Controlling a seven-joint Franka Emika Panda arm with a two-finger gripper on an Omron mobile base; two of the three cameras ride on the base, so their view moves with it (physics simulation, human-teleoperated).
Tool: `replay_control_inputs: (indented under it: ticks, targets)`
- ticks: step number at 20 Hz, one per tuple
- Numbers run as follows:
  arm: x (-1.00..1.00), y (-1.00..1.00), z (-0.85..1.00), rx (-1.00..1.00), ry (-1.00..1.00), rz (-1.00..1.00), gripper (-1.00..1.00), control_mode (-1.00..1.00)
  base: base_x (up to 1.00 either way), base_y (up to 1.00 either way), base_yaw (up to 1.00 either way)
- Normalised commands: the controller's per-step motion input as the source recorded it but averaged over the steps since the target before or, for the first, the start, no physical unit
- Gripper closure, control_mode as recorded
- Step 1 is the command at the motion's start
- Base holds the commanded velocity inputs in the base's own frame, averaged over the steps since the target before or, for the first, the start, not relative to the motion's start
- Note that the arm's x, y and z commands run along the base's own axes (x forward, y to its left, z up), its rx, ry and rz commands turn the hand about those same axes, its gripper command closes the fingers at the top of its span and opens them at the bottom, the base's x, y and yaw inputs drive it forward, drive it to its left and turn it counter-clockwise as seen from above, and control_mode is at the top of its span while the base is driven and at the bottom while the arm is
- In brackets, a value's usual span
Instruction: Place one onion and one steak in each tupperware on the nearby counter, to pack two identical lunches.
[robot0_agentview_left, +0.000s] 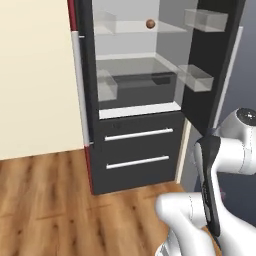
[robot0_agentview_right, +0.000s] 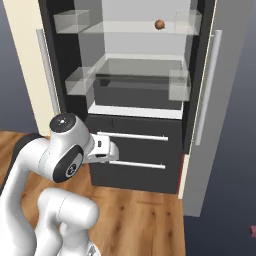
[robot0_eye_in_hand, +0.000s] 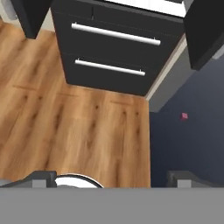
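With the fridge doors swung wide for access, the orange-brown onion rests on its top shelf, while my pincer, fully open and empty, points at the floor below its drawers.

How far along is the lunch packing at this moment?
Nothing looks packed yet. The orange-brown onion sits on the upper glass shelf of the open black fridge. In hand: nothing; the gripper is open and empty, pointing down at the wood floor before the two fridge drawers. Left: essentially everything, starting with reaching up for that onion.
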Motion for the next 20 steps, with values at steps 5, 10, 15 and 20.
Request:
replay_control_inputs:
  ticks: [5, 10, 15, 20]
  targets:
    - [0.00, 0.00, 0.00, 0.00, 0.00, 0.00, -1.00, 1.00, 1.00, 0.00, 0.00]
    - [0.00, 0.00, 0.00, 0.00, 0.00, 0.00, -1.00, 1.00, 1.00, -0.21, 0.00]
    - [0.00, 0.00, 0.00, 0.00, 0.00, 0.00, -1.00, 1.00, 0.95, -0.24, 0.00]
    - [0.00, 0.00, 0.00, 0.00, 0.00, 0.00, -1.00, 1.00, 0.99, -0.10, 0.00]
